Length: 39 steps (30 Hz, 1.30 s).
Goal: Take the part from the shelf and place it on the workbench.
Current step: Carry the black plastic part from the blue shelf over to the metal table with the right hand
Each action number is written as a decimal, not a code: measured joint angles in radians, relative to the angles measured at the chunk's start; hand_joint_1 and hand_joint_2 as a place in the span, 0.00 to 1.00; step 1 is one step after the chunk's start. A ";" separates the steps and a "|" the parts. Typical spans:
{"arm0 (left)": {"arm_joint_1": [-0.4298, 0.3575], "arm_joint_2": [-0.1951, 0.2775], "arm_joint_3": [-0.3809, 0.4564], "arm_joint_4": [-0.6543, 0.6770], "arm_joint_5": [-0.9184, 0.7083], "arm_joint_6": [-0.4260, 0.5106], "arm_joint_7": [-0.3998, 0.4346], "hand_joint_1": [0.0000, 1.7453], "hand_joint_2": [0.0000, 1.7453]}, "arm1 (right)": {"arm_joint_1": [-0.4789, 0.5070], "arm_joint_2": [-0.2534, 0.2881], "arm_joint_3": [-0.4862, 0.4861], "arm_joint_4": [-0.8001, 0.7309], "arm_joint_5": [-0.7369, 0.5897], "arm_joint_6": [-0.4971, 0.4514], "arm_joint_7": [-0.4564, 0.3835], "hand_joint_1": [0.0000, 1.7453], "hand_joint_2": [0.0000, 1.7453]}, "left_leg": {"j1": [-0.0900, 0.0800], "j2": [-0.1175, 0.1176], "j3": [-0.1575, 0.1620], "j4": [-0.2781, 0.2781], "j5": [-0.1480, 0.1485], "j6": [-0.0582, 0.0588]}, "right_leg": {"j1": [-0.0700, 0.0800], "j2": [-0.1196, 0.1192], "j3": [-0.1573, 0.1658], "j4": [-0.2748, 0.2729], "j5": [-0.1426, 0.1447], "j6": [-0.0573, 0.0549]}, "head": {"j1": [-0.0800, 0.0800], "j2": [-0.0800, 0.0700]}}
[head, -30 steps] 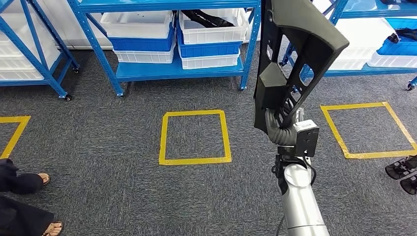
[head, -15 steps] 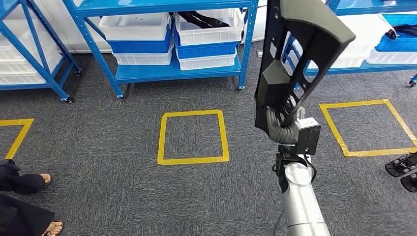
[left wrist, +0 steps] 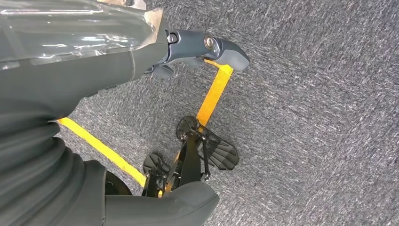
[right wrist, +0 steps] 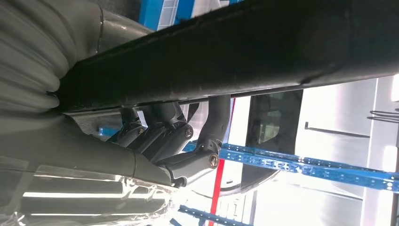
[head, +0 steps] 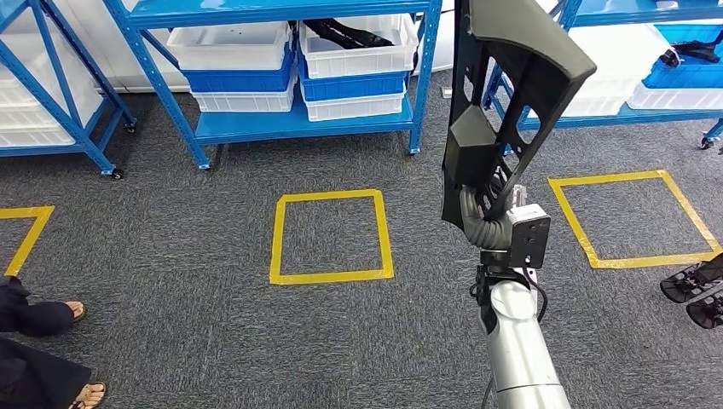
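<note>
A big black plastic part (head: 503, 94) with cut-out openings stands upright in front of me, and my right hand (head: 484, 213) grips its lower end. Seen from the right wrist, the dark fingers (right wrist: 188, 155) curl around a bar of the part (right wrist: 244, 52). The part hides some of the shelving behind it. In the left wrist view, my left hand (left wrist: 70, 94) hangs over the grey carpet, holding nothing, its thumb and fingers apart.
Blue shelf racks (head: 298, 119) with white and blue bins stand ahead. Yellow taped squares (head: 331, 236) (head: 635, 220) mark the carpet. A person's sandalled feet (head: 77, 311) are at the lower left. Black objects (head: 695, 294) lie on the floor at the right edge.
The whole picture has shifted slightly, so the camera moved. The right hand still holds the part upright, which swayed a little.
</note>
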 joint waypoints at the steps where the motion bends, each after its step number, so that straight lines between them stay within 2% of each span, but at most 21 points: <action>1: 0.000 -0.002 0.000 0.000 0.000 0.000 -0.001 0.00 1.00 | -0.001 0.000 0.000 0.001 0.002 0.000 -0.002 1.00 1.00 | 0.002 0.000 0.007 -0.016 0.008 -0.002 | 0.003 -0.002 -0.006 0.011 -0.010 0.001 | 0.000 0.000; 4: -0.001 -0.005 0.002 0.000 0.001 0.002 -0.003 0.00 1.00 | -0.002 -0.001 0.000 0.006 0.009 0.000 -0.007 1.00 1.00 | 0.009 -0.003 0.011 -0.038 0.025 -0.006 | 0.001 -0.004 -0.071 0.160 -0.092 -0.005 | 0.003 0.000; 6: 0.000 -0.005 0.005 0.000 0.002 0.003 -0.003 0.00 1.00 | -0.001 -0.002 0.000 0.014 0.020 -0.004 -0.009 1.00 1.00 | 0.009 -0.012 0.001 -0.038 0.031 -0.011 | -0.005 -0.004 -0.108 0.252 -0.128 0.005 | 0.003 0.000; 8: 0.001 -0.005 0.008 0.000 0.003 0.004 -0.003 0.00 1.00 | -0.001 -0.003 0.001 0.021 0.033 -0.012 -0.010 1.00 1.00 | 0.011 -0.022 -0.008 -0.035 0.037 -0.019 | -0.011 -0.004 -0.090 0.232 -0.115 0.022 | 0.003 0.000; 10: 0.000 -0.006 0.011 0.000 0.003 0.004 -0.003 0.00 1.00 | -0.003 -0.003 0.001 0.025 0.041 -0.017 -0.011 1.00 1.00 | 0.015 -0.032 -0.018 -0.024 0.040 -0.027 | -0.020 0.002 -0.020 0.111 -0.076 0.040 | 0.003 0.000; 11: 0.000 -0.006 0.013 0.000 0.003 0.004 -0.003 0.00 1.00 | -0.005 -0.003 0.001 0.028 0.045 -0.019 -0.011 1.00 1.00 | 0.014 -0.037 -0.024 -0.017 0.041 -0.033 | -0.018 0.008 0.007 0.060 -0.063 0.043 | 0.004 0.000; 13: 0.000 -0.006 0.015 -0.001 0.003 0.005 -0.004 0.00 1.00 | -0.008 -0.002 0.002 0.033 0.056 -0.026 -0.012 1.00 1.00 | 0.012 -0.047 -0.035 -0.003 0.040 -0.048 | -0.015 0.017 0.036 -0.001 -0.046 0.026 | 0.004 0.000; 16: 0.004 -0.007 0.016 -0.002 0.003 0.006 -0.004 0.00 1.00 | -0.012 -0.002 0.006 0.040 0.085 -0.056 -0.017 1.00 1.00 | 0.017 -0.053 -0.043 -0.003 0.047 -0.066 | -0.010 0.006 0.030 0.008 -0.034 -0.016 | 0.001 0.000; 18: 0.007 -0.007 0.017 -0.002 0.003 0.007 -0.004 0.00 1.00 | -0.015 0.000 0.010 0.043 0.119 -0.087 -0.017 1.00 1.00 | 0.021 -0.037 -0.068 0.046 0.010 -0.069 | -0.012 -0.004 0.027 0.007 -0.021 -0.036 | -0.002 0.000; 21: 0.007 -0.006 0.018 -0.002 0.003 0.009 -0.004 0.00 1.00 | -0.013 0.001 0.018 0.045 0.187 -0.138 -0.010 1.00 1.00 | 0.020 -0.013 -0.152 0.257 -0.112 -0.068 | -0.003 -0.022 0.014 0.007 -0.012 -0.051 | -0.005 0.000; 22: 0.007 -0.006 0.019 -0.002 0.003 0.010 -0.004 0.00 1.00 | -0.010 0.000 0.021 0.046 0.201 -0.147 -0.006 1.00 1.00 | 0.020 -0.012 -0.167 0.307 -0.132 -0.067 | 0.001 -0.030 0.011 0.007 -0.011 -0.052 | -0.005 0.000; 23: 0.007 -0.006 0.019 -0.002 0.003 0.010 -0.004 0.00 1.00 | -0.008 0.000 0.024 0.047 0.211 -0.153 -0.003 1.00 1.00 | 0.020 -0.009 -0.164 0.319 -0.135 -0.066 | 0.003 -0.038 0.010 0.008 -0.011 -0.052 | -0.006 0.000; 25: 0.007 -0.005 0.020 -0.002 0.003 0.014 -0.004 0.00 1.00 | -0.006 0.001 0.030 0.048 0.231 -0.165 0.004 1.00 1.00 | 0.019 0.003 -0.098 0.227 -0.098 -0.059 | 0.005 -0.053 0.011 0.008 -0.011 -0.051 | -0.006 0.000; 27: 0.004 -0.005 0.022 -0.002 0.003 0.016 -0.004 0.00 1.00 | -0.008 0.001 0.033 0.047 0.254 -0.176 0.013 1.00 1.00 | 0.013 0.035 -0.014 0.093 -0.063 -0.050 | 0.011 -0.066 0.012 0.009 -0.013 -0.046 | -0.005 0.000; 28: 0.002 -0.005 0.023 -0.003 0.003 0.017 -0.004 0.00 1.00 | -0.010 0.002 0.034 0.046 0.263 -0.180 0.016 1.00 1.00 | 0.009 0.045 0.008 0.055 -0.056 -0.046 | 0.014 -0.071 0.013 0.009 -0.014 -0.040 | -0.003 0.000; 29: 0.001 -0.005 0.023 -0.003 0.003 0.018 -0.004 0.00 1.00 | -0.012 0.003 0.035 0.045 0.272 -0.183 0.019 1.00 1.00 | 0.003 0.048 0.015 0.040 -0.056 -0.041 | 0.018 -0.077 0.012 0.008 -0.014 -0.033 | 0.000 0.000; 32: 0.002 -0.005 0.027 -0.003 0.003 0.019 -0.004 0.00 1.00 | -0.015 0.006 0.040 0.044 0.292 -0.191 0.027 1.00 1.00 | -0.003 0.021 0.012 0.029 -0.043 -0.018 | 0.017 -0.083 0.008 0.012 -0.021 -0.012 | 0.004 0.000; 34: 0.001 -0.006 0.029 -0.004 0.003 0.019 -0.004 0.00 1.00 | -0.017 0.006 0.042 0.044 0.297 -0.194 0.029 1.00 1.00 | -0.002 0.006 0.012 0.019 -0.034 -0.002 | 0.013 -0.048 -0.026 0.086 -0.065 -0.013 | 0.007 0.000; 37: 0.001 -0.006 0.030 -0.004 0.003 0.019 -0.004 0.00 1.00 | -0.013 0.003 0.043 0.045 0.302 -0.196 0.030 1.00 1.00 | -0.008 -0.024 0.004 0.019 -0.029 0.006 | 0.010 -0.012 -0.113 0.272 -0.140 -0.018 | 0.009 0.000; 38: 0.002 -0.006 0.030 -0.004 0.003 0.018 -0.004 0.00 1.00 | -0.012 0.002 0.043 0.045 0.305 -0.197 0.031 1.00 1.00 | -0.010 -0.036 0.002 0.020 -0.028 0.007 | 0.010 -0.010 -0.121 0.288 -0.140 -0.014 | 0.009 0.000; 39: 0.003 -0.006 0.031 -0.004 0.003 0.018 -0.004 0.00 1.00 | -0.011 0.001 0.043 0.046 0.308 -0.198 0.032 1.00 1.00 | -0.011 -0.048 0.001 0.021 -0.027 0.007 | 0.010 -0.007 -0.110 0.264 -0.124 -0.007 | 0.009 0.000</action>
